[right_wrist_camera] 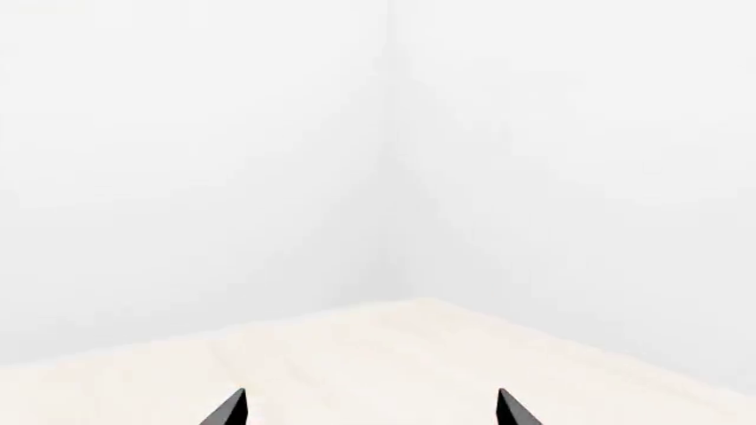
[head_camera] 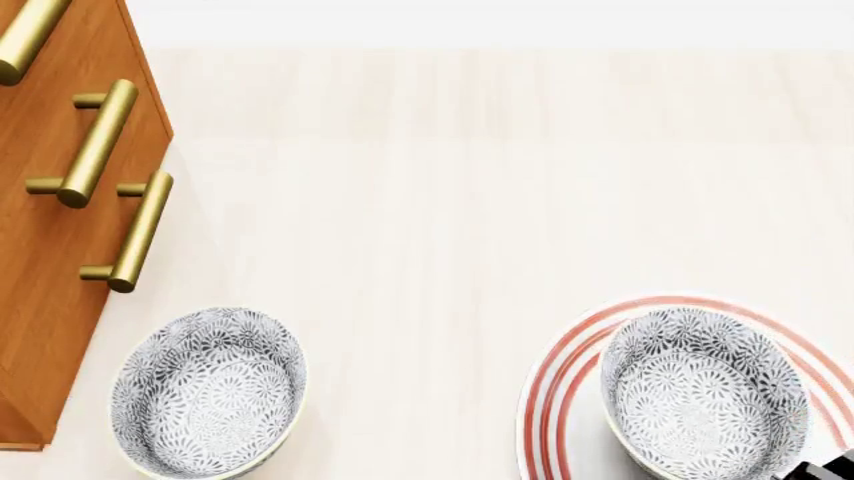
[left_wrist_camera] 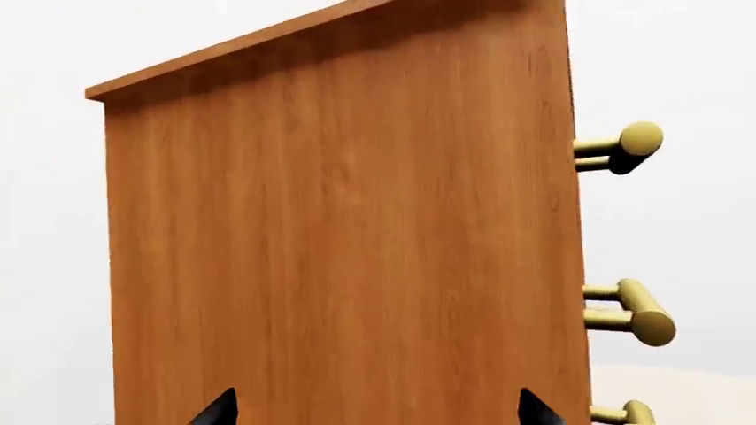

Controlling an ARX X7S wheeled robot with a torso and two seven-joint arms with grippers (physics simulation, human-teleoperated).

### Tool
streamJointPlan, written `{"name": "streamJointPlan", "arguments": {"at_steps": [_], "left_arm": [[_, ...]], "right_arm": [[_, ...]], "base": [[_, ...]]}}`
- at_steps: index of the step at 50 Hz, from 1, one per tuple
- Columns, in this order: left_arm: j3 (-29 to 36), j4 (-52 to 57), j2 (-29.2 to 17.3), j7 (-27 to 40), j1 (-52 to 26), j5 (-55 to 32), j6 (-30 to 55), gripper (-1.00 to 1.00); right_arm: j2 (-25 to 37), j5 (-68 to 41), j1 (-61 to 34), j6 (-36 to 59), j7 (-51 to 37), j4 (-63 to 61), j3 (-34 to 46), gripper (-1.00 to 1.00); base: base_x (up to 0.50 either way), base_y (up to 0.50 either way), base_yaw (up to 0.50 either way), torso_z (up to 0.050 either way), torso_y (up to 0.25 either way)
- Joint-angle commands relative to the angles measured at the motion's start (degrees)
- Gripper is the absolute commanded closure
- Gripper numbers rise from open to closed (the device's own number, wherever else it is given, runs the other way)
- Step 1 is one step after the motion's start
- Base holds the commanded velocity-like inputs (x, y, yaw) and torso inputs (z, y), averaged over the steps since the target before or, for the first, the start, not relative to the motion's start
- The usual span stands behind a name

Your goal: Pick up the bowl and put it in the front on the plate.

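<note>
Bowl sits on the plate at four o'clock, apparently delivered, since both pincers, left and right, gape released and empty.

Open pale tabletop between the two bowls and beyond them. At the table's left, a wooden cabinet with protruding brass handles stands just beside the left bowl. The other bowl occupies the plate.
</note>
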State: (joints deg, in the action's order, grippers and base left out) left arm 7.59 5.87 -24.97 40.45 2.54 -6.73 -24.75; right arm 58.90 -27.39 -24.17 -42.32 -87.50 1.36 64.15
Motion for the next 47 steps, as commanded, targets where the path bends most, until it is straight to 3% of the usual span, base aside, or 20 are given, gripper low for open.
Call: {"name": "streamJointPlan", "arguments": {"at_steps": [1, 8, 17, 25, 35, 47], "left_arm": [[-6.5, 1.4, -0.9, 3.8, -2.3, 0.6, 0.1, -1.00], [-8.4, 2.1, -1.5, 5.1, -3.1, 1.4, 0.3, -1.00], [-13.1, 5.9, -3.0, 8.2, -4.7, 2.6, 1.5, -1.00], [-15.5, 8.7, -3.8, 9.6, -6.0, 2.9, 2.8, -1.00], [-15.3, 6.8, -3.0, 9.9, -7.4, 2.4, 1.9, -1.00], [-15.9, 7.1, -3.1, 10.2, -8.0, 2.7, 2.5, -1.00]], "right_arm": [[-2.3, 6.7, 9.4, 2.9, -1.2, 0.9, -18.5, -1.00], [-1.6, 5.9, 10.0, 4.1, -1.7, 0.8, -24.5, -1.00], [-1.1, 7.7, 15.0, 7.7, -2.2, -3.5, -41.4, -1.00], [-1.7, 10.3, 17.5, 10.1, -1.4, -8.1, -51.3, -1.00], [-6.2, 13.9, 15.2, 11.3, 1.9, -8.2, -51.8, -1.00], [-6.9, 15.5, 16.0, 11.9, 2.6, -9.2, -53.7, -1.00]], "base": [[0.00, 0.00, 0.00, 0.000, 0.000], [0.00, 0.00, 0.00, 0.000, 0.000], [0.00, 0.00, 0.00, 0.000, 0.000], [0.00, 0.00, 0.00, 0.000, 0.000], [0.00, 0.00, 0.00, 0.000, 0.000], [0.00, 0.00, 0.00, 0.000, 0.000]]}}
